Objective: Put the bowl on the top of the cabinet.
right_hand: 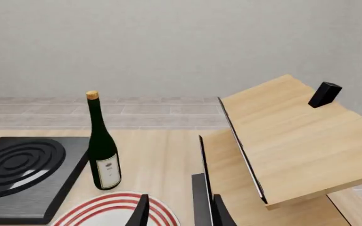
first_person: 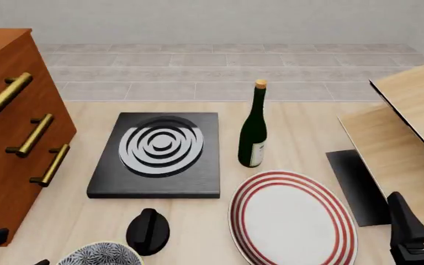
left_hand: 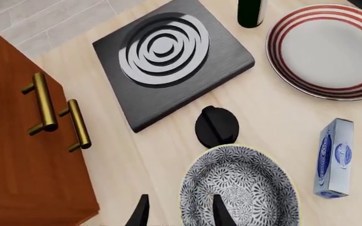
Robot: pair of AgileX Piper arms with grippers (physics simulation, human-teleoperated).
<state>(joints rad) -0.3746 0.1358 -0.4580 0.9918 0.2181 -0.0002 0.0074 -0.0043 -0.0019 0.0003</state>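
Note:
The bowl (left_hand: 241, 188), navy-and-white floral inside with a pale rim, sits on the table right beside the reddish-brown cabinet (left_hand: 24, 165). In the front view only the bowl's (first_person: 101, 255) far edge shows at the bottom, with the cabinet (first_person: 6, 143) standing tall at the left. My left gripper (left_hand: 181, 214) is open just above the bowl's cabinet-side rim, one finger over the inside and one outside it. My right gripper (right_hand: 181, 214) is open and holds nothing, low at the front right (first_person: 422, 221), far from the bowl.
A black round knob (first_person: 148, 231) lies just beyond the bowl. Behind it is a black slab with grey rings (first_person: 160, 152). A wine bottle (first_person: 254, 130), a red-ringed plate (first_person: 291, 218), a blue-white box (left_hand: 333, 157) and slanted pale boards (first_person: 403, 127) fill the right.

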